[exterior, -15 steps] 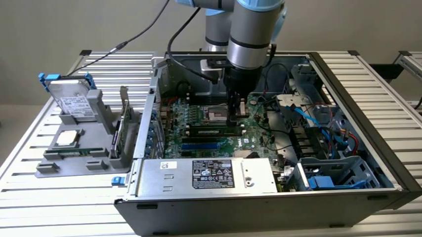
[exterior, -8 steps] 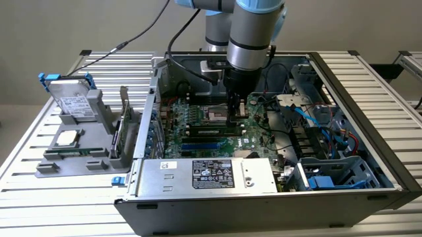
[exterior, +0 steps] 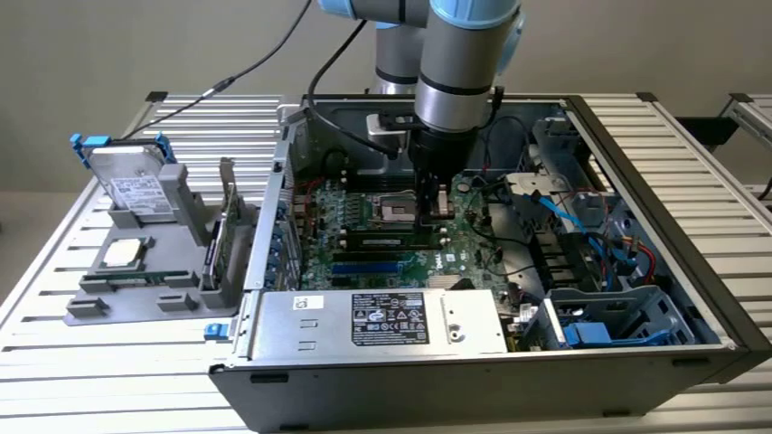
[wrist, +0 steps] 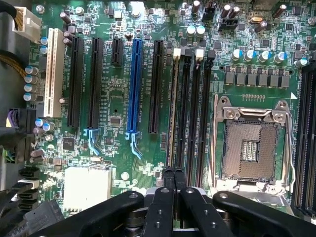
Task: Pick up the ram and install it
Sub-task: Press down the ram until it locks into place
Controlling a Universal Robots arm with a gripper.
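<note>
Open computer case with the arm lowered onto the motherboard (wrist: 118,103). The gripper (wrist: 173,178) is shown with its two fingers drawn together, almost no gap left between them; whether the board's thin edge is pinched there or merely pressed cannot be told. The ram (wrist: 173,108) is seen edge-on in the wrist view, standing in the memory slot farthest from the empty processor socket (wrist: 249,148), on the side toward the blue expansion slot (wrist: 134,89). Its long axis runs straight away from the fingertips along the slot, so that the gripper lies over one end of the stick, not its middle. In the exterior view the ram (exterior: 383,241) is seen lying across the board, with the gripper (exterior: 429,210) at its end toward the exterior view's right. Outside the case, a grey holder (exterior: 121,303) carries a silver processor chip (exterior: 125,253), an expansion card (exterior: 224,235) and a drive (exterior: 136,185). A printed label is borne by the power supply (exterior: 374,321); its writing is judged too small to be read, as is the ram's.
</note>
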